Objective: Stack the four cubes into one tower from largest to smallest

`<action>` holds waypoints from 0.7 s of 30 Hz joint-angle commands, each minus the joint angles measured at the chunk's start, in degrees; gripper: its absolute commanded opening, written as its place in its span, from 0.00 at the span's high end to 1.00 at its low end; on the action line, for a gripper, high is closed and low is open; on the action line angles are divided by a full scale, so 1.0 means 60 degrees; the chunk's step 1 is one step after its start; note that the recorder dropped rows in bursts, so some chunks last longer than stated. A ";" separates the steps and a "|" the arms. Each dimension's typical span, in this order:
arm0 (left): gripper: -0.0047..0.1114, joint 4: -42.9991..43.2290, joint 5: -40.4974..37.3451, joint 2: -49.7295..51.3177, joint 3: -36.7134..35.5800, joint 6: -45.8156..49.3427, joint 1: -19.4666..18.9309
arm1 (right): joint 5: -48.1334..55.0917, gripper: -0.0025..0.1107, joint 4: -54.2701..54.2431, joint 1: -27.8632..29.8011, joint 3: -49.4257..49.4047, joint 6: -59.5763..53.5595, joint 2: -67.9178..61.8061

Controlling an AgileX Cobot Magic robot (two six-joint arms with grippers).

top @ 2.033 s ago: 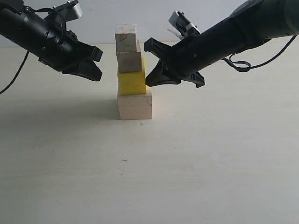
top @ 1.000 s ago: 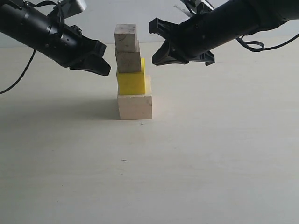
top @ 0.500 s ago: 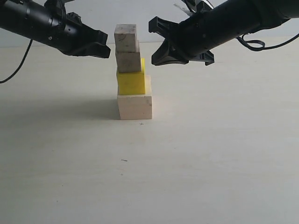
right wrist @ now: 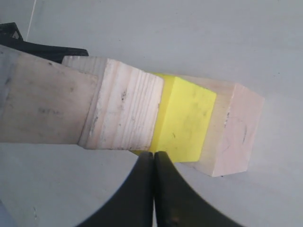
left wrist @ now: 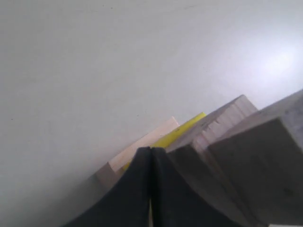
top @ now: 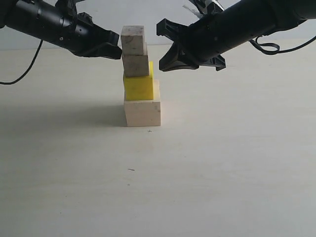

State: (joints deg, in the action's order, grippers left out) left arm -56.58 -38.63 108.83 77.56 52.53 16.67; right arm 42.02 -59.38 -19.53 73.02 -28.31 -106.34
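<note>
The tower stands mid-table: the largest pale wood cube [top: 142,113] at the bottom, the yellow cube [top: 138,87] on it, then the layered-grain cube [top: 136,65], and the smallest cube [top: 133,40] on top. Each is set a little off-centre on the one below. My left gripper [top: 117,51] is shut and empty. Its tip is close beside the seam between the top two cubes, and I cannot tell if it touches them. My right gripper [top: 161,65] is shut and empty, just right of the tower. The right wrist view shows that gripper [right wrist: 154,153] beside the yellow cube [right wrist: 187,118].
The pale tabletop [top: 207,173] spreads in front of and around the tower. Both black arms slope down from the upper corners with their cables trailing behind. A white wall [top: 148,12] closes the back.
My left gripper has risen and moved right, up to the tower's top cubes. The right gripper rose from beside the yellow cube two seconds ago and has since held still. The tower has not shifted.
</note>
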 commanded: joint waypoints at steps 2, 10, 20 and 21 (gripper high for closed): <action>0.96 -0.0312 0.0031 -0.0029 0.0090 0.0358 -0.0022 | -0.0030 0.98 0.0046 0.0053 -0.0010 -0.0092 0.0078; 0.96 -0.0480 -0.0077 -0.0029 0.0090 0.0706 -0.0022 | -0.0053 0.98 0.0046 0.0053 -0.0010 -0.0092 0.0078; 0.96 -0.0654 -0.0173 -0.0029 0.0090 0.0952 -0.0022 | -0.0033 0.98 0.0046 0.0053 -0.0010 -0.0092 0.0078; 0.96 -0.0654 -0.0173 -0.0029 0.0090 0.0952 -0.0022 | -0.0033 0.98 0.0046 0.0053 -0.0010 -0.0092 0.0078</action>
State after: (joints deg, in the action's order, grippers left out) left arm -59.52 -39.30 108.83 77.72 58.01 16.67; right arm 42.02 -59.38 -19.53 73.02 -28.31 -106.34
